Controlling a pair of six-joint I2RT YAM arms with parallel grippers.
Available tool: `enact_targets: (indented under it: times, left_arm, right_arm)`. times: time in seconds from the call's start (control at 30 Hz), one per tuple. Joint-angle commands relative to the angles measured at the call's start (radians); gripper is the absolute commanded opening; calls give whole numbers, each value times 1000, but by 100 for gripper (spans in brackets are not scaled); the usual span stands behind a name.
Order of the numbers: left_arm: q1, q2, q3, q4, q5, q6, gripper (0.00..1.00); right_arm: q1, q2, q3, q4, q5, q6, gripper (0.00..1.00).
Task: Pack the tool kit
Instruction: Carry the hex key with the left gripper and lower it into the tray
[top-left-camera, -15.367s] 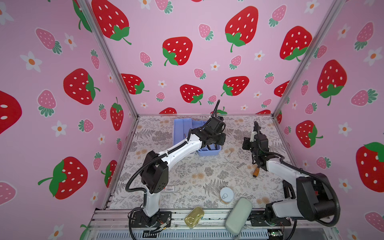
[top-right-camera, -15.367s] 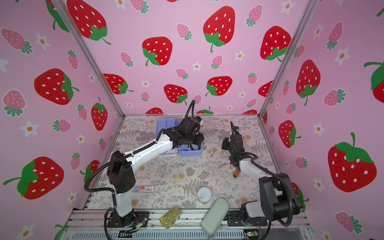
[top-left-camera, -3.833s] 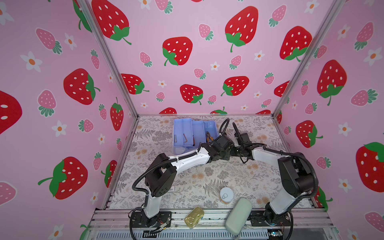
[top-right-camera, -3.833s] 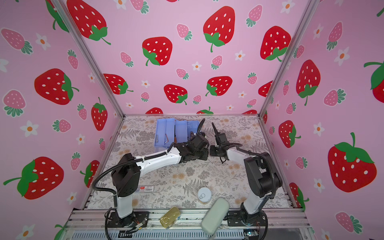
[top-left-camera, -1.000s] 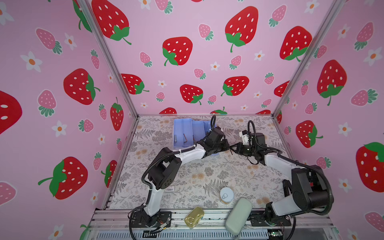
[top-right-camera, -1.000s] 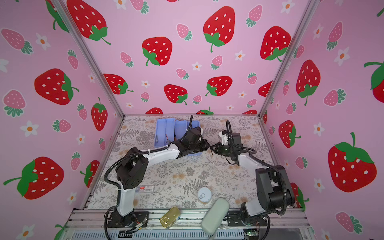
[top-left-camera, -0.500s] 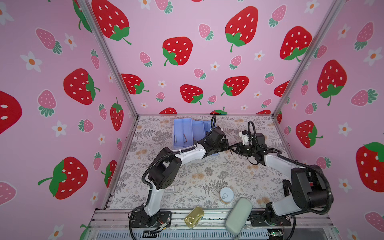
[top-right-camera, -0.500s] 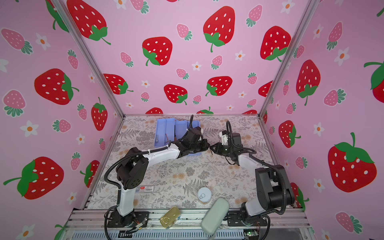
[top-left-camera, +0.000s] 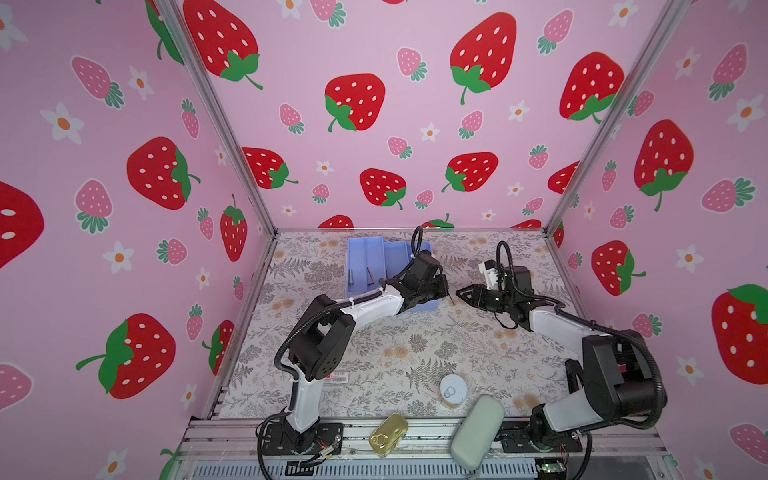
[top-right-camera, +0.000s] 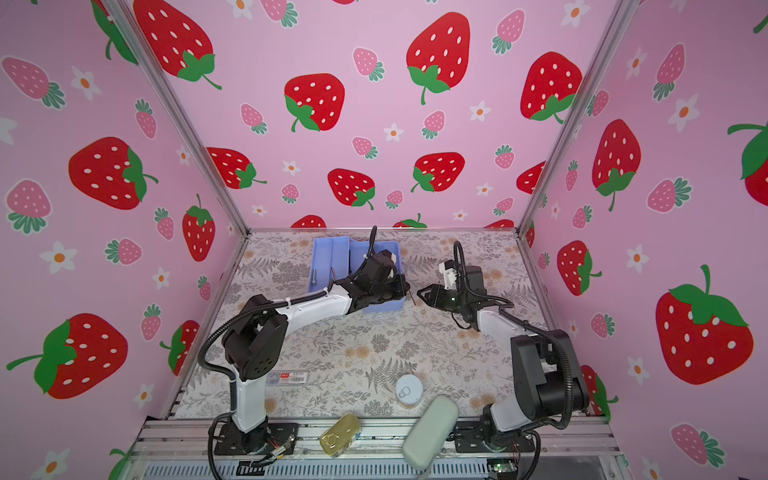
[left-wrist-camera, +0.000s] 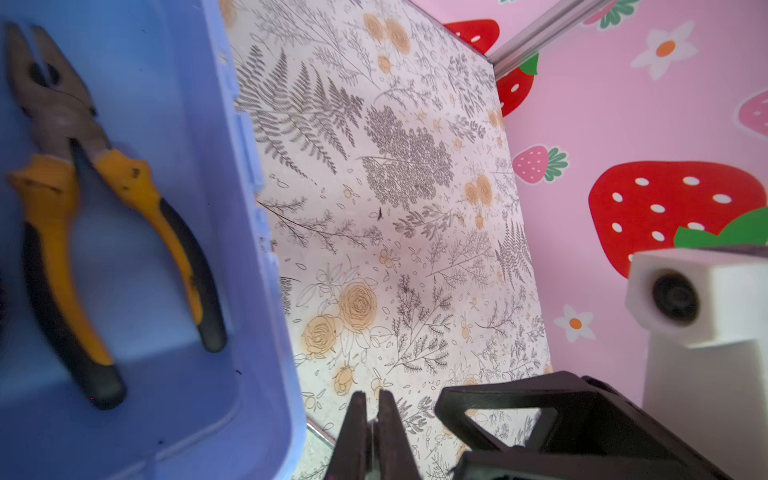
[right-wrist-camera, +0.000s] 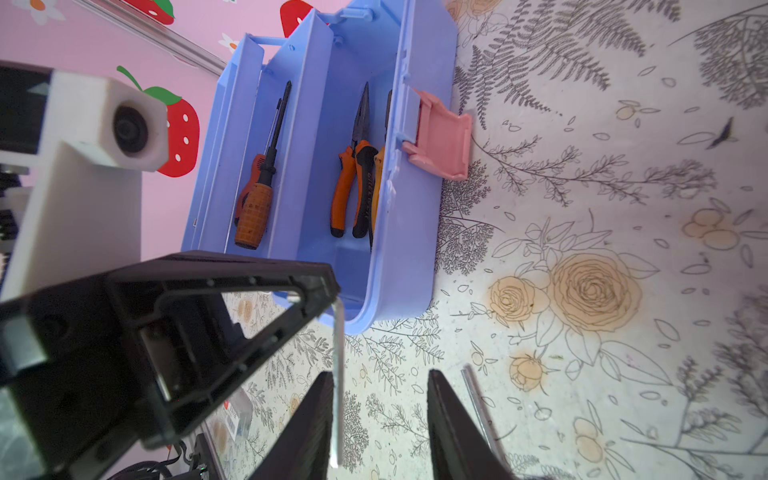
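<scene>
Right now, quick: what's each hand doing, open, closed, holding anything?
Left hand: closed on the thin silver L-shaped metal hex key.
Right hand: open, gripping nothing.

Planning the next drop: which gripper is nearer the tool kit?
Left. The left gripper, shut on a hex key, is beside the tool kit; the right gripper stands open farther off.

Both top views looked down from high at the front, far off, over the whole floral table (top-left-camera: 415, 345), and were nearly alike. The left wrist view, close and slightly blurred, faced the tool kit (left-wrist-camera: 145, 104) and apparently the right wall. The right wrist view looked along the table into its open trays. Both wrist views shared the tool kit.
</scene>
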Motion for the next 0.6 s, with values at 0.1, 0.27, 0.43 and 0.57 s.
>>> enact_targets:
  times: [0.1,0.27,0.43,0.57]
  left_arm:
    - [37,-73,-36,-15,-21,43,0]
    - [54,-113,-44,-30,-10,95,0]
    - [65,-173,-43,-114,-62,175,0]
    - [94,-234,-84,-154,-102,200,0]
  right_arm:
    - [-50,-5,-22,8,-4,-45,40]
    - [-103,57,-18,24,-34,-78,40]
    - [-150,121,-57,172,-98,7,40]
    - [-154,89,-83,165,-105,0,40]
